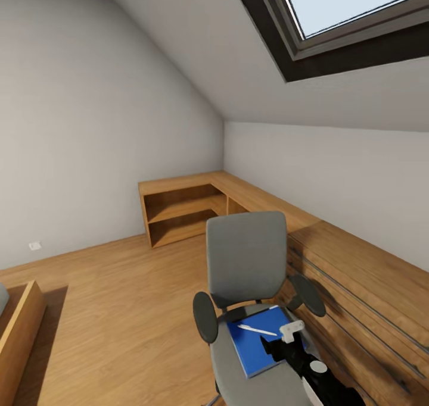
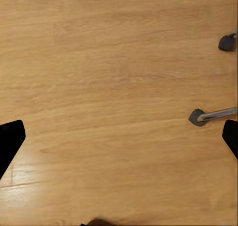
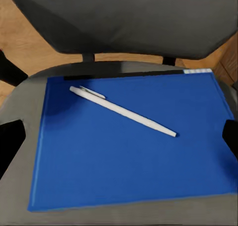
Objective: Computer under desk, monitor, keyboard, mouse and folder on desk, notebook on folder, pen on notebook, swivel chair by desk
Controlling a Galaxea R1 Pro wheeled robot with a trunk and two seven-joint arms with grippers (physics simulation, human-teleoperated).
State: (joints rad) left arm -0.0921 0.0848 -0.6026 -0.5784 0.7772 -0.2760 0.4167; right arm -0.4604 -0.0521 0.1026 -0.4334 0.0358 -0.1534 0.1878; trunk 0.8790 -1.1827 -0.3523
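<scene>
On the grey seat of the swivel chair (image 1: 247,263) lies the folder (image 1: 261,339), flat and bright blue, with a white pen (image 1: 257,330) resting diagonally across its cover. The right wrist view shows the same pair from close above: the folder (image 3: 131,146) covers most of the seat, one edge near the base of the backrest, and the pen (image 3: 122,111) lies on its upper half, touching nothing else. No writing, logo or label can be read on the folder, the pen or the chair.

The right gripper (image 1: 280,343) hangs just above the folder's near right corner, its dark arm rising from the lower edge of the head view. Its two finger tips stand wide apart at the sides of the right wrist view, with nothing between them.

The left gripper (image 2: 119,136) points down at bare wooden floor (image 2: 109,87), its tips likewise spread and holding nothing; a chrome leg and caster (image 2: 197,117) of the chair's base lie near one tip.

Behind the chair a low wooden shelf unit (image 1: 182,209) runs along the walls beneath a skylight (image 1: 351,13).
</scene>
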